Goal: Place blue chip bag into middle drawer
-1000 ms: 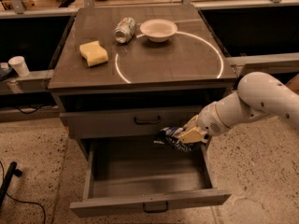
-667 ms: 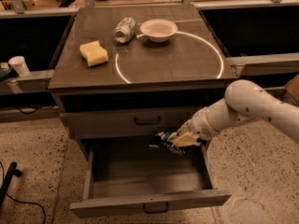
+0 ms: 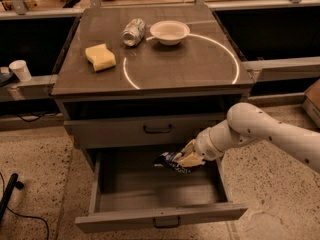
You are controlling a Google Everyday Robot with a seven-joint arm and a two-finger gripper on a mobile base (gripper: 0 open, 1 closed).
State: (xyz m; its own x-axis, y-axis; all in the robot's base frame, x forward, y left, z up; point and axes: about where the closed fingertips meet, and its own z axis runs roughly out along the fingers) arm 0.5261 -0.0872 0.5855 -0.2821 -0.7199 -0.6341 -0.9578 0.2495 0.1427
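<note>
Lower and further left now, the tool (image 3: 187,157) pinches the blue chip bag (image 3: 169,161) over the open middle drawer (image 3: 145,195).

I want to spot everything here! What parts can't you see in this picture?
- Camera view: the pincer, over the open middle drawer, holds the blue chip bag and covers the bag's right end.
- Camera view: bag and arm hide the drawer floor beneath them.
- Camera view: the right edge cuts off the arm; the rest of the robot is unseen.
- Camera view: the shut drawer hides its inside.
</note>
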